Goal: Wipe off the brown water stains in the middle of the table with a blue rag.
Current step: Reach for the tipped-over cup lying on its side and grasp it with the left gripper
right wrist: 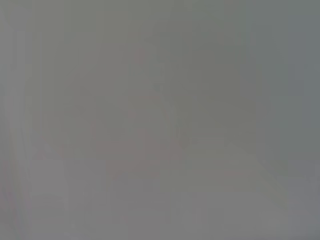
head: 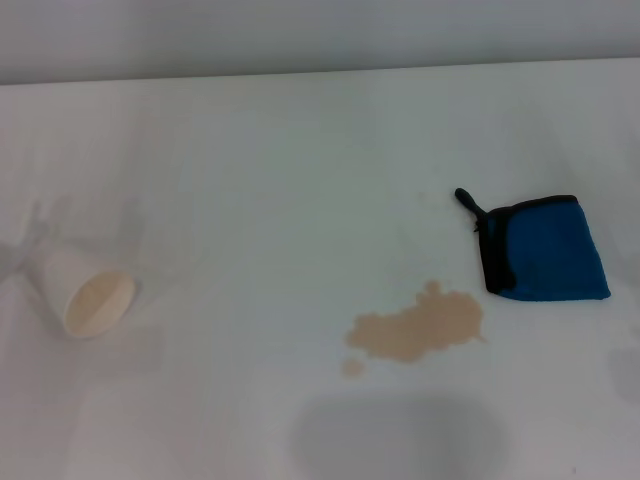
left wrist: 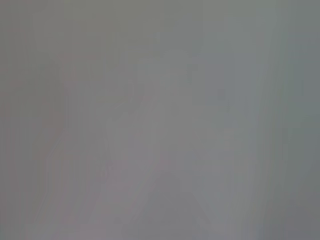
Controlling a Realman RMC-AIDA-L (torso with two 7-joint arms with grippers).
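The brown water stains [head: 418,326] form a light tan puddle in the middle of the white table [head: 300,150], with a small separate droplet [head: 352,367] at the puddle's near left. The blue rag [head: 548,252] lies folded just right of and slightly behind the stains, black trim along its left edge and a short black loop tab [head: 468,203] pointing to the far left. Neither gripper appears in the head view. Both wrist views show only a plain grey blur, with no fingers and no objects.
A white paper cup [head: 88,291] lies tipped on its side at the left of the table, its mouth facing the near edge. The table's far edge meets a grey wall. A soft grey shadow falls on the table near the front centre.
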